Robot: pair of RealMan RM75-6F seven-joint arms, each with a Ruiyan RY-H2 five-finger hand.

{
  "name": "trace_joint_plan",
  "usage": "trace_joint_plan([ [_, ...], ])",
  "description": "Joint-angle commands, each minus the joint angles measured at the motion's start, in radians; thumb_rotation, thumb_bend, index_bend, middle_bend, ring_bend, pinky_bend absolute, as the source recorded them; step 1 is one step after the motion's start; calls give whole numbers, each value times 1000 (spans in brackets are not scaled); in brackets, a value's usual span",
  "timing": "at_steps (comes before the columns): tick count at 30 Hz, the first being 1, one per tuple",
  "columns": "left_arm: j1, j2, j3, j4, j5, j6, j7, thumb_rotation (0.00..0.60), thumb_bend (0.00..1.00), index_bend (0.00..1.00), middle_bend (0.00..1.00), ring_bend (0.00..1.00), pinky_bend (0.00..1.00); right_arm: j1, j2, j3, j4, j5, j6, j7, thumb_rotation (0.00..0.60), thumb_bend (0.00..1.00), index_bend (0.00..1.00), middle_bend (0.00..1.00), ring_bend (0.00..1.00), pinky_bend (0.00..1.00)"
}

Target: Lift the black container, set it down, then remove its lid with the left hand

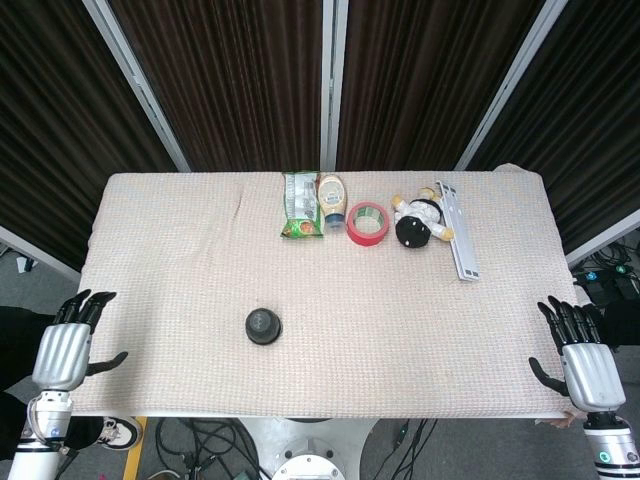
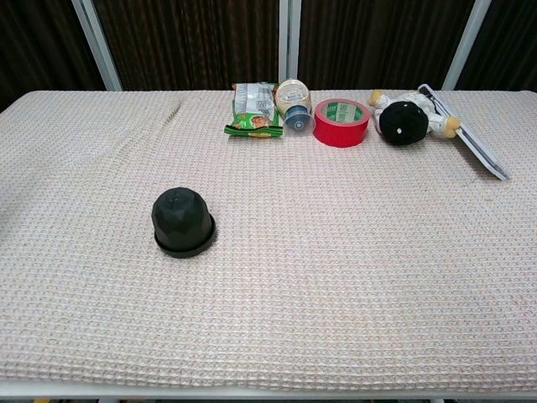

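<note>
My left robot hand idles off the table edge at eight o'clock, fingers spread, empty; right robot hand likewise at four; small black domed plastic container stands lidded toward seven, within left's reach, untouched.

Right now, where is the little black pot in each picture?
Head view: the black container sits left of centre, near the table's front edge.
Chest view: the black container sits left of centre, mid-table.
Shared landmark: the red tape roll, far behind it to the right in both.
</note>
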Motion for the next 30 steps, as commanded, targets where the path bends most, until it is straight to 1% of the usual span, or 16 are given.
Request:
trace_joint_plan([
  [1, 0, 0, 0, 0, -1, -1, 0, 600, 16, 146, 163, 85, 135, 0, 0, 0, 0, 0, 0, 0, 600, 206, 0, 0, 0, 43],
  [10, -5, 0, 2, -4, 4, -8, 0, 600, 16, 146, 163, 84, 135, -1, 2, 1, -2, -2, 6, 1, 600, 207, 0, 0, 0, 42],
  [20, -25, -5, 14, -16, 13, -48, -1, 600, 16, 146, 163, 85, 135, -2, 10, 8, -22, -8, 23, -10, 600, 207, 0, 0, 0, 42],
  [26, -42, -36, 29, 2, 40, -76, -40, 600, 16, 146, 163, 85, 136, -4, 23, 3, -55, -30, 42, -29, 600, 207, 0, 0, 0, 42],
  [30, -65, -69, 24, 23, 35, -111, -64, 600, 13, 146, 163, 85, 136, -7, 31, 6, -61, -30, 49, -29, 600, 207, 0, 0, 0, 42],
])
